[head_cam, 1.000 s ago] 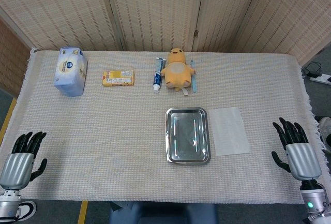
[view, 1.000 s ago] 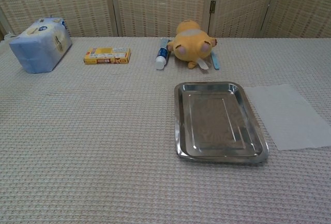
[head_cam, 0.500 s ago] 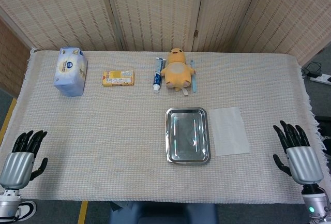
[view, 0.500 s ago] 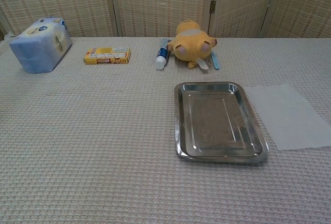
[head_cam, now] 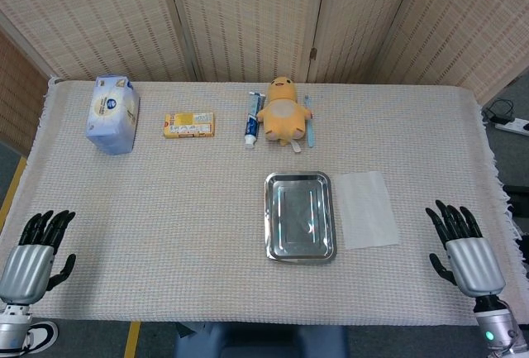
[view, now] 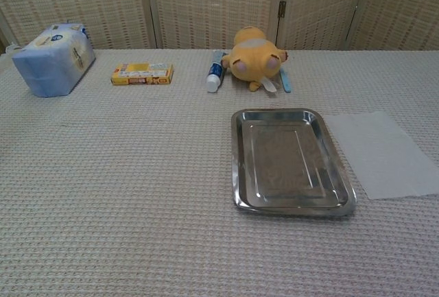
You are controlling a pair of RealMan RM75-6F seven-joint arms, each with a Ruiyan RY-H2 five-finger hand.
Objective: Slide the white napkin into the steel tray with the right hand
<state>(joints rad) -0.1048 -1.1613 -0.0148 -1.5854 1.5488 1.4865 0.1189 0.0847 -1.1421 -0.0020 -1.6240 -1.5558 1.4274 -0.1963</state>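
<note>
Napkin (head_cam: 369,209) lies flat just beside the tray (head_cam: 300,217); right robot hand (head_cam: 464,250) sits open and empty near the surface's front right corner.

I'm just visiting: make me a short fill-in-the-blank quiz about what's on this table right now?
1. The white napkin lies flat beside the steel tray, on its ____ side.
2. The tray holds ____.
3. The right hand hovers with fingers spread, holding ____.
4. The yellow plush toy lies next to a tube of ____.

Answers: right; nothing; nothing; toothpaste
</note>
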